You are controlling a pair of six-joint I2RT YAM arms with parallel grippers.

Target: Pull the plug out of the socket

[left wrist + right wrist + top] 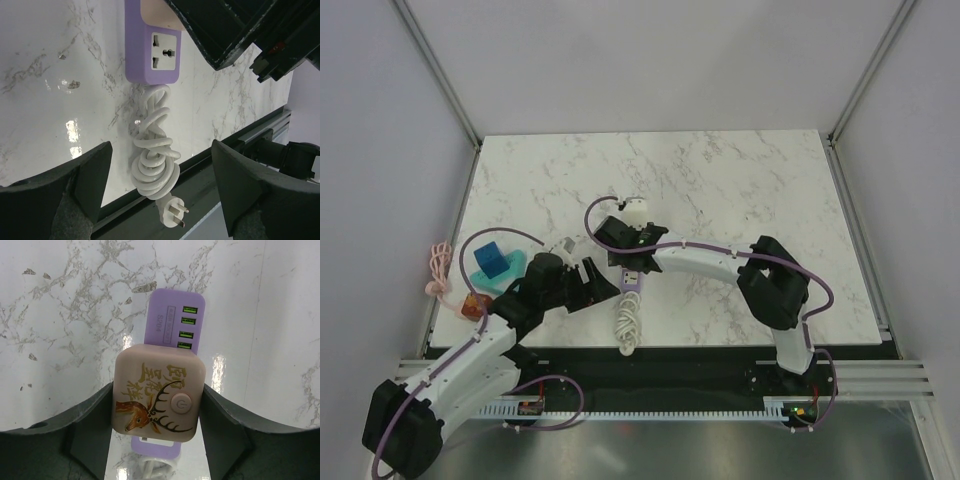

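Note:
The plug (pixel 159 397), a beige square block with a deer picture and a round button, sits on the lilac socket (pixel 175 315). My right gripper (pixel 157 390) is shut on it, one finger pressed against each side. In the top view that gripper (pixel 630 262) covers the plug, and only the socket's near end (pixel 631 298) shows. My left gripper (pixel 161 145) hangs open above the coiled white cord (pixel 155 165) and holds nothing. The socket's end outlet (pixel 162 51) lies just beyond it.
The cord's pronged end (pixel 172 212) hangs over the table's front edge (pixel 720 347). At the left edge are a blue block on a teal holder (pixel 495 262), a pink cord (pixel 440 268) and a small orange object (pixel 472 305).

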